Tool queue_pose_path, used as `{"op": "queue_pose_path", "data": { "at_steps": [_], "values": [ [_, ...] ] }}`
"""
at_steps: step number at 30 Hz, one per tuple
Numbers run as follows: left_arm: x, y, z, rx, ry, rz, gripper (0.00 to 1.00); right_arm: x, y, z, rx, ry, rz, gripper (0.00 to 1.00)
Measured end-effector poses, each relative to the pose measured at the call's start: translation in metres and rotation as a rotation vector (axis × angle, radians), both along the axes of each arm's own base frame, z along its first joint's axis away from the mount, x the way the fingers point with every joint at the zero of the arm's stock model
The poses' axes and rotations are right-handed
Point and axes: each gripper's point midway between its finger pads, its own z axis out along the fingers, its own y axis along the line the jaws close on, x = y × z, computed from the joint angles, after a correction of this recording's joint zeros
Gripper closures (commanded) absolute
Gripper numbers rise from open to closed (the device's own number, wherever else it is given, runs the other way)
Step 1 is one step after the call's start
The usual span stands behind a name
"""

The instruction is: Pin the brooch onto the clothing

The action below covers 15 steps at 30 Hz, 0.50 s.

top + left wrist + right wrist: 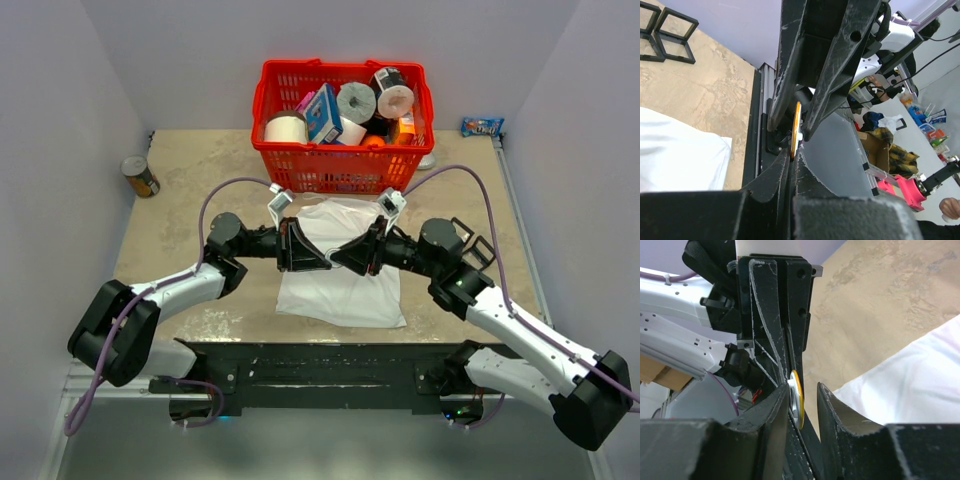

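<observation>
The left claw (792,159) was shut tight on the brooch (796,125), pinching its thin orange edge between both tips. The right claw (804,388) met it tip to tip with its fingers apart. The brooch lay against one finger, and the other finger stood off with a gap. Right below both claws lay the white T-shirt (340,295). Its near edge came close to the black bar where the arms were bolted. Its far edge came up close to the red basket (300,168). On each side of the claws, past the shirt's side edges, there was bare tan table (180,190) with room to move. Beyond the claws the basket stood tall, full of rolls (285,128) and small boxes, and it closed off the far side. Farther off on the left claw's side, a can (140,177) stood by the wall. Farther off on the right claw's side, a blue packet (482,127) lay near the far corner. Pale walls (60,150) shut in the table on three sides.
</observation>
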Motion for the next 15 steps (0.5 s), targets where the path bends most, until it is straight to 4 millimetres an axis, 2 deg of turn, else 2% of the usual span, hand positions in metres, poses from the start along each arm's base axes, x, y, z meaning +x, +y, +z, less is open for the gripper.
{"op": "queue_pose_path", "data": {
  "at_steps": [5, 10, 15],
  "values": [
    [0.003, -0.0002, -0.0001, 0.0, 0.005, 0.015, 1.0, -0.0006, -0.0007, -0.0082, -0.011, 0.016, -0.002, 0.67],
    [0.0042, 0.0002, -0.0002, 0.0, 0.006, 0.02, 1.0, -0.0005, -0.0008, -0.0082, -0.009, 0.018, -0.003, 0.72],
    [0.0048, 0.0002, -0.0004, 0.001, 0.009, 0.023, 1.0, -0.0008, -0.0006, -0.0079, -0.007, 0.019, -0.002, 0.84]
  ]
}}
